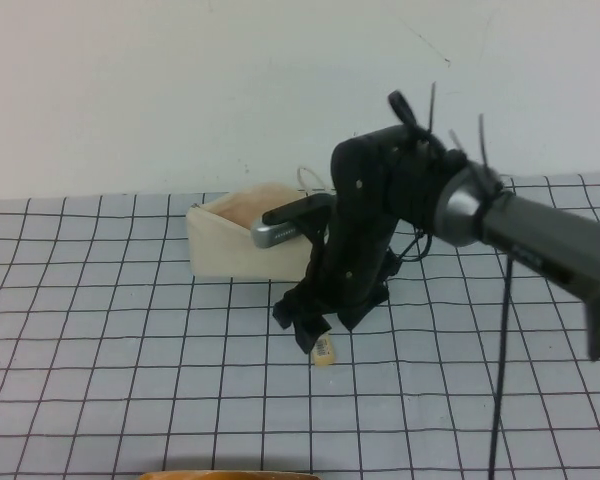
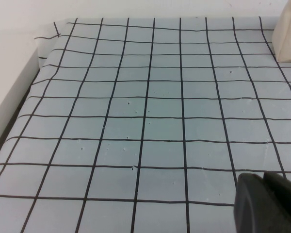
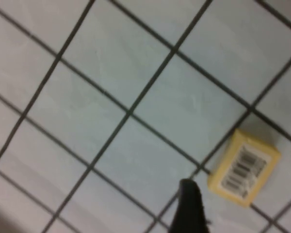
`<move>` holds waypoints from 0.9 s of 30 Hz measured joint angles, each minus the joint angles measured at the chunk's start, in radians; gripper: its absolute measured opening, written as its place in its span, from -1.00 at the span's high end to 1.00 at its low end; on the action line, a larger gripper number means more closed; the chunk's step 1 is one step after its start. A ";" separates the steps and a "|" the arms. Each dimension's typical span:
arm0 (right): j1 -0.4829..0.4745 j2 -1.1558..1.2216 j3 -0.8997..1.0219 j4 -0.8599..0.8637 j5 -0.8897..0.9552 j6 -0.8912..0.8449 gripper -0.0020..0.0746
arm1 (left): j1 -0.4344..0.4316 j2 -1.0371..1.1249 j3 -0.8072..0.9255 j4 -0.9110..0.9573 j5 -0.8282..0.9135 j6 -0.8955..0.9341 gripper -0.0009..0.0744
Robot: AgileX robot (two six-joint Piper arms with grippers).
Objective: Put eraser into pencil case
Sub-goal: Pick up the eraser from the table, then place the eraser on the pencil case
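The eraser (image 1: 323, 350) lies flat on the grid mat, a small pale yellow block with a barcode label, also in the right wrist view (image 3: 245, 167). My right gripper (image 1: 327, 324) hangs open just above it, pointing down. One dark finger (image 3: 186, 208) stands beside the eraser without touching it; the other finger is out of that view. The cream pencil case (image 1: 245, 240) stands behind the gripper with its mouth up and pinkish lining showing; its corner shows in the left wrist view (image 2: 287, 34). My left gripper (image 2: 264, 182) is shut, empty, raised over bare mat, and out of the high view.
The right arm (image 1: 520, 235) reaches in from the right, with cables hanging below it. The white wall runs behind the mat. A tan curved object (image 1: 230, 474) peeks in at the front edge. The mat's left edge (image 2: 36, 73) meets a white ledge.
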 joint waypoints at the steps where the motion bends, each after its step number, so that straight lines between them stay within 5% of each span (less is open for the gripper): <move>1: 0.003 0.014 -0.015 -0.006 0.000 0.006 -0.34 | 0.000 0.000 0.000 0.000 0.000 0.000 0.98; 13: 0.023 0.114 -0.089 -0.061 0.016 0.050 -0.10 | 0.000 0.000 0.000 0.000 0.000 0.000 0.98; 18: 0.023 0.114 -0.091 -0.069 0.023 0.050 0.41 | 0.000 0.000 0.000 0.000 0.000 0.000 0.98; 27: 0.033 -0.018 -0.136 -0.096 0.002 -0.001 0.41 | 0.000 0.000 0.000 0.000 0.000 0.000 0.98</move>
